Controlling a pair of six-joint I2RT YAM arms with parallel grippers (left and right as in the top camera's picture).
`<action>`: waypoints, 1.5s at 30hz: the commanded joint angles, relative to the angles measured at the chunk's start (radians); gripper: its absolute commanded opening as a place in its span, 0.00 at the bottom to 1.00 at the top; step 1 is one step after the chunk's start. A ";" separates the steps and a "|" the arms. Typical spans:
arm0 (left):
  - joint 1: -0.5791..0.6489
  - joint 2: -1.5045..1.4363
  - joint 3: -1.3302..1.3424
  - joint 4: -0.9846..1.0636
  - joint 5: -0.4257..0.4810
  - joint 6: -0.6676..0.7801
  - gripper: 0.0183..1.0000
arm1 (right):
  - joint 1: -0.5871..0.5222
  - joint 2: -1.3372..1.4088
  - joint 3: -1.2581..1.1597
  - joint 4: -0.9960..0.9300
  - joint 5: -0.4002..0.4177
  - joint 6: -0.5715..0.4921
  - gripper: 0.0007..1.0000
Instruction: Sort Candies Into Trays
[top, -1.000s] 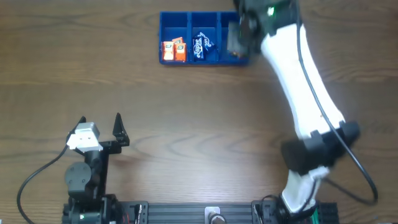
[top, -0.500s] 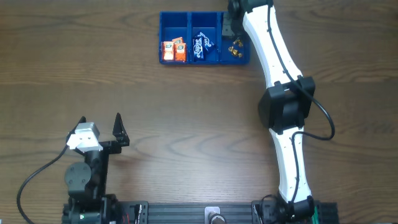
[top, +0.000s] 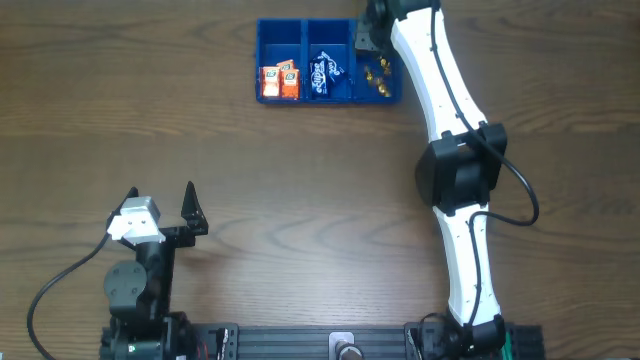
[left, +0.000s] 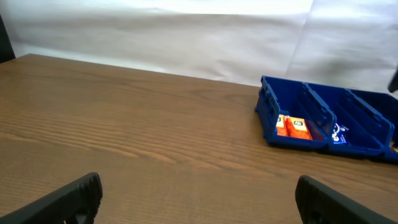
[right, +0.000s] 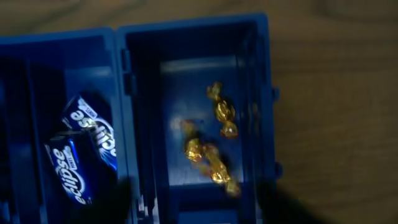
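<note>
A blue three-compartment tray (top: 258, 60) sits at the table's far middle. Orange candies (top: 279, 82) lie in its left bin, blue packets (top: 325, 72) in the middle one and gold-wrapped candies (top: 378, 75) in the right one. My right gripper (top: 366, 38) hangs over the tray's far right end. Its wrist view looks down on the gold candies (right: 214, 146) and blue packets (right: 81, 149), and the gripper (right: 199, 208) is open with nothing between its fingers. My left gripper (top: 161, 190) rests open near the front left, far from the tray (left: 323, 121).
Bare wood tabletop spreads between the tray and the arm bases. The right arm's white links (top: 455, 170) stretch up the right side of the table. A pale wall (left: 186, 31) stands behind the table's far edge.
The right arm has dropped lower and its gripper has pulled back toward the tray's far edge, uncovering the gold candies in the right bin. The left arm has not moved.
</note>
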 joint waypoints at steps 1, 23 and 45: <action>0.003 -0.004 -0.014 -0.042 0.013 0.014 1.00 | -0.030 -0.030 0.025 0.015 -0.006 -0.056 0.91; 0.003 -0.004 -0.014 -0.042 0.013 0.014 1.00 | -0.069 -0.706 0.003 -0.248 0.198 -0.223 1.00; 0.003 -0.004 -0.014 -0.042 0.013 0.014 1.00 | -0.380 -2.083 -1.430 0.201 -0.027 -0.233 1.00</action>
